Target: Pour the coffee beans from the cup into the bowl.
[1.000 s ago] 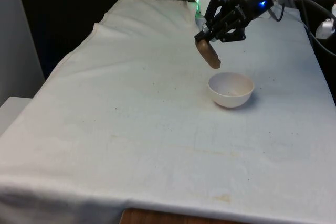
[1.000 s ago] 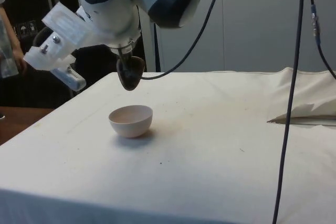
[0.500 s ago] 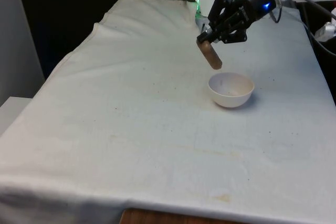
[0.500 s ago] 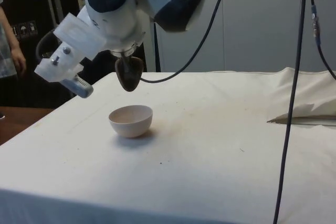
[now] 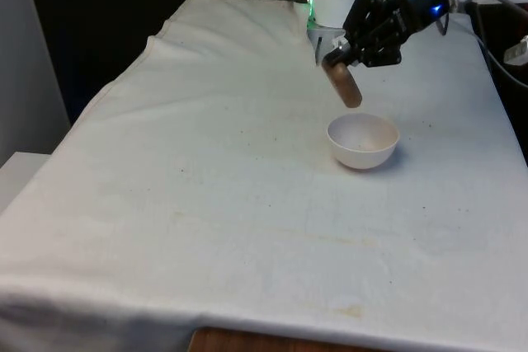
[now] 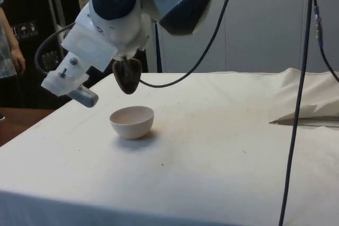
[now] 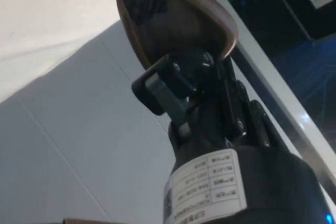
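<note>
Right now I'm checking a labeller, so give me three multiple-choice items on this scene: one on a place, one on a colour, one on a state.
1. Where is the cup?
A. in the air above the bowl
B. standing on the cloth
C. inside the bowl

2. What colour is the bowl?
A. blue
B. white
C. black

3. How is the cup held?
A. upright
B. lying on the cloth
C. tilted in the hand

Answers: 1 A, the side view shows a gap under it. 2 B, pale in both fixed views. 3 C, the hand grips its rim and it slants.
</note>
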